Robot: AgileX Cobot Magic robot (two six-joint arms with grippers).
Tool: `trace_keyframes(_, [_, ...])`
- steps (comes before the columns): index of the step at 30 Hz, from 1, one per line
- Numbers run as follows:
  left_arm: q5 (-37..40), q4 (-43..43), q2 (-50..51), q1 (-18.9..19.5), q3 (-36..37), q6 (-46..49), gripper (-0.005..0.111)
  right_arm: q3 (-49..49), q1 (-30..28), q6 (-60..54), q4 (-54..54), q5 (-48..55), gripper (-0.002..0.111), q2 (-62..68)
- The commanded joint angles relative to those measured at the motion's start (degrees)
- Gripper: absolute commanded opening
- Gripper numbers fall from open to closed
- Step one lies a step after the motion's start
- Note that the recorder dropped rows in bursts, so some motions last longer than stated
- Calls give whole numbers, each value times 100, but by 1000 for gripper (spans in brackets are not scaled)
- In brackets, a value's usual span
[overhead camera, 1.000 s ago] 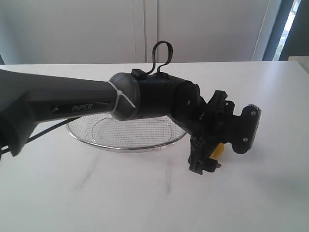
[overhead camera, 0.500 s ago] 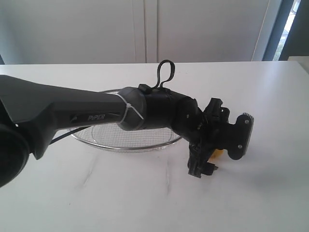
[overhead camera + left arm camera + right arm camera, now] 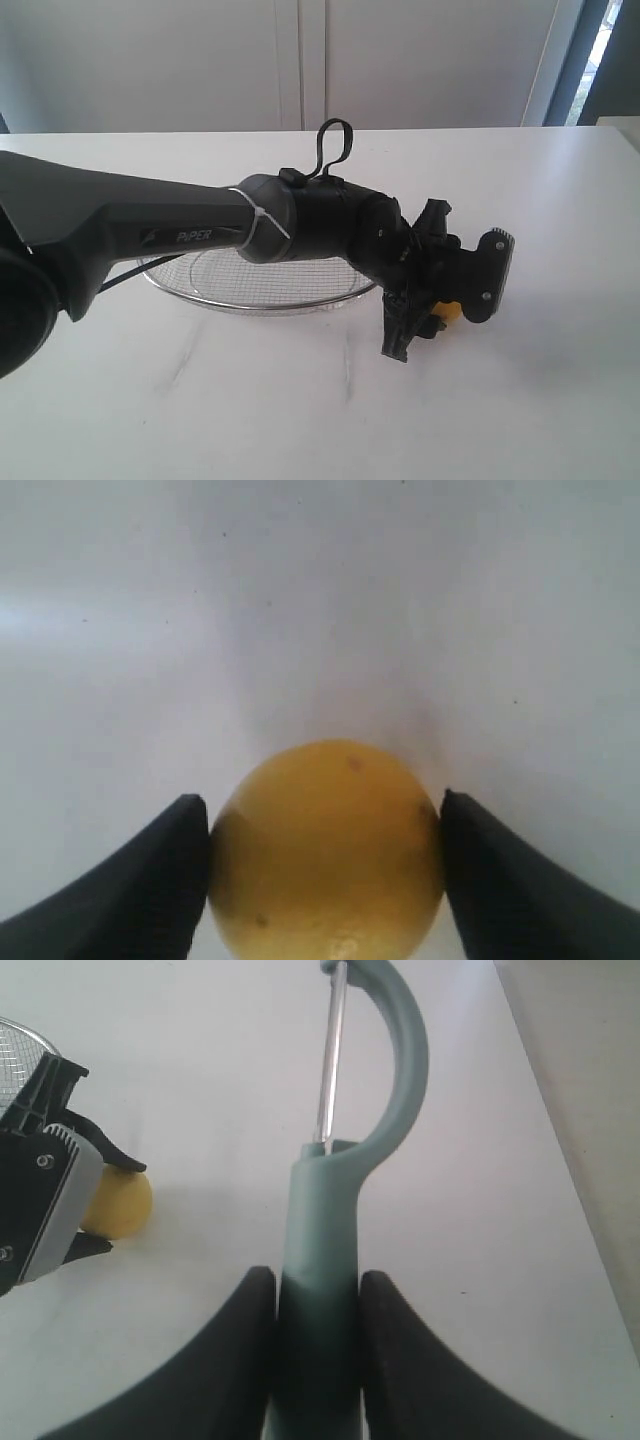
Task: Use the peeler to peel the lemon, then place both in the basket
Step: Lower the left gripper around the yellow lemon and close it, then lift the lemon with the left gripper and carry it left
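Note:
The yellow lemon (image 3: 449,310) sits low at the white table, just right of the wire basket (image 3: 262,302). My left gripper (image 3: 436,312) reaches across and is shut on it. In the left wrist view both black fingers (image 3: 170,870) press the sides of the lemon (image 3: 325,850). My right gripper (image 3: 317,1285) is shut on the teal handle of the peeler (image 3: 322,1220), whose silver blade (image 3: 331,1060) points away over the table. From there the lemon (image 3: 120,1203) shows beside the left gripper's body (image 3: 40,1200). The right arm is outside the exterior view.
The left arm's dark forearm (image 3: 150,225) crosses above the basket and hides part of it. The table's edge (image 3: 560,1120) runs close to the peeler on one side. White cabinet doors (image 3: 300,60) stand behind the table.
The left gripper has shifted a little to the left and lower, staying around the lemon. Its forearm has sunk lower.

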Motion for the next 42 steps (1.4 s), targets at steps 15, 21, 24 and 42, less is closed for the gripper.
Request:
trace_keyframes(15, [424, -46, 207, 5, 12, -168, 71, 21, -38, 0, -46, -152, 0, -27])
trace_keyframes(21, [448, -46, 216, 5, 12, -185, 47, 21, -38, 0, -46, -152, 0, -27])
trace_keyframes(24, [402, -46, 204, 5, 12, -480, 30, 21, -38, 0, -46, -152, 0, -27])
trace_keyframes(42, [2302, -79, -1929, 82, 12, -2867, 0, 21, -38, 0, -304, -152, 0, -27])
